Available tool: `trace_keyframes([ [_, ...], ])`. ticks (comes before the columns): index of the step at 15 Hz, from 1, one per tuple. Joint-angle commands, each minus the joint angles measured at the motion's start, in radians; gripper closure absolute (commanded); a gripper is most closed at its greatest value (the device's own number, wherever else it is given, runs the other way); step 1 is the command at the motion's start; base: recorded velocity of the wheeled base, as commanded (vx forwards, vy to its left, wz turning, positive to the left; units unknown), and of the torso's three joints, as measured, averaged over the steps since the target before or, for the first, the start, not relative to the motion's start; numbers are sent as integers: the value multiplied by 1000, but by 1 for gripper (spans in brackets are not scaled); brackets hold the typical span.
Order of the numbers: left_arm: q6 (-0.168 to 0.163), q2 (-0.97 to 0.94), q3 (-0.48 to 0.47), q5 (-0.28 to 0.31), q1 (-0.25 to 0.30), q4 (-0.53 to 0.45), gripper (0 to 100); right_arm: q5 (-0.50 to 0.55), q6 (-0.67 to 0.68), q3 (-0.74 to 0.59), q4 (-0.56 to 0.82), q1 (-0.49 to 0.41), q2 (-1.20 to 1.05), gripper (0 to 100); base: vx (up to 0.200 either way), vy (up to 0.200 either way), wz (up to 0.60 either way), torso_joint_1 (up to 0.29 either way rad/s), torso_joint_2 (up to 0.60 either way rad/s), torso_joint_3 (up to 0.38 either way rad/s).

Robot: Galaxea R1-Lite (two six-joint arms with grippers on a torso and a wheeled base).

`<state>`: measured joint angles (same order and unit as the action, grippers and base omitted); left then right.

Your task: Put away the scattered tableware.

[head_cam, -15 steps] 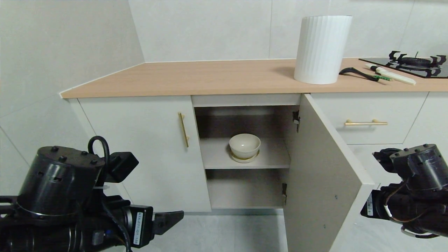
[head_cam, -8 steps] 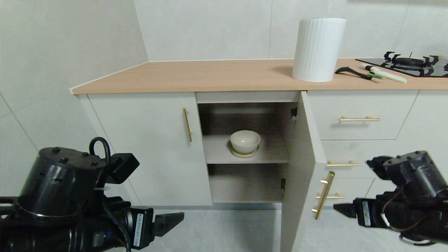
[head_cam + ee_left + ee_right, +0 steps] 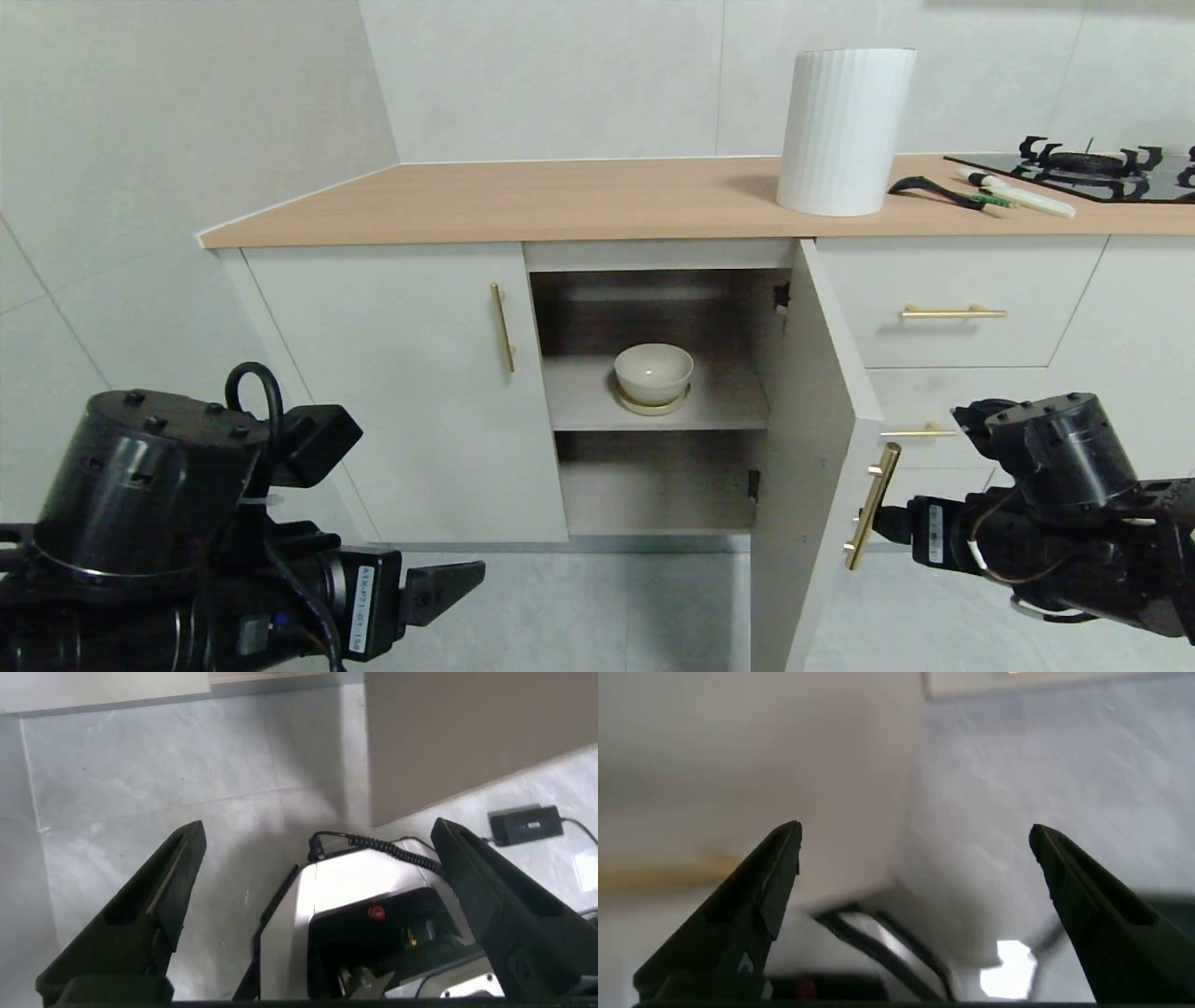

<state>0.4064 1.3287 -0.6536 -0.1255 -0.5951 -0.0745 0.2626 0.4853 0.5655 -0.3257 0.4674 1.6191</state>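
Note:
A cream bowl (image 3: 653, 371) sits on a small plate (image 3: 653, 405) on the middle shelf of the open cabinet (image 3: 653, 415). The cabinet door (image 3: 812, 448) stands out towards me, its gold handle (image 3: 872, 505) facing right. My right gripper (image 3: 892, 525) is low at the right, just beside that handle; in the right wrist view it (image 3: 915, 905) is open with the door's pale face in front. My left gripper (image 3: 446, 590) hangs low at the left over the floor, and in the left wrist view it (image 3: 318, 905) is open and holds nothing.
On the wooden counter (image 3: 560, 201) stand a tall white ribbed cylinder (image 3: 845, 131), a black utensil (image 3: 934, 191) and a white-and-green one (image 3: 1019, 198), with a gas hob (image 3: 1102, 168) at the far right. Drawers (image 3: 952, 303) lie right of the cabinet. Grey tiled floor (image 3: 607, 607) lies below.
The camera has shifted. The cabinet door has swung partway towards shut, so its handle now shows. My right gripper has moved left, up to the handle. The left arm has moved a little.

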Motion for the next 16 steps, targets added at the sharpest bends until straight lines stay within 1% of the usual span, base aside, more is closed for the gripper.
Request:
trace_keyframes([
  [1, 0, -2, -1, 0, 0, -1, 0, -2, 10, 2, -104, 2, 116, 0, 0, 0, 0, 0, 0, 0],
  [2, 0, -2, -1, 0, 0, 1, 0, -2, 10, 2, -121, 3, 123, 0, 0, 0, 0, 0, 0, 0],
  [3, 0, -5, -1, 0, 0, 1, 0, -8, 10, 2, -216, 7, 160, 0, 0, 0, 0, 0, 0, 0],
  [5, 0, -8, -3, 0, 0, 1, 0, -8, 9, 2, -239, 7, 171, 0, 0, 0, 0, 0, 0, 0],
  [6, 0, -20, -6, 0, 0, 1, 0, -14, 2, 7, -308, 10, 229, 0, 0, 0, 0, 0, 0, 0],
  [7, 2, -31, -9, 1, 1, 1, 0, -37, -1, 24, -329, 10, 251, 0, 0, 0, 0, 0, 0, 0],
  [8, 0, -37, -9, 1, 1, 1, 0, -52, -2, 45, -334, 10, 258, 0, 0, 0, 0, 0, 0, 0],
  [9, 0, -46, -9, 1, 3, 2, 0, -95, -22, 80, -334, 10, 262, 0, 0, 0, 0, 0, 0, 0],
  [11, 0, -59, -11, 1, 3, 2, 0, -148, -83, 114, -332, 8, 265, 0, 0, 0, 0, 0, 0, 0],
  [13, -1, -59, -11, 1, 3, 2, 0, -154, -111, 145, -328, 10, 283, 0, 0, 0, 0, 0, 0, 0],
  [15, -20, -57, -9, 1, 5, 2, 0, -155, -128, 211, -325, 8, 334, 0, 0, 0, 0, 0, 0, 0],
  [16, -20, -56, -9, 1, 5, 2, 0, -155, -126, 226, -334, 10, 360, 0, 0, 0, 0, 0, 0, 0],
])
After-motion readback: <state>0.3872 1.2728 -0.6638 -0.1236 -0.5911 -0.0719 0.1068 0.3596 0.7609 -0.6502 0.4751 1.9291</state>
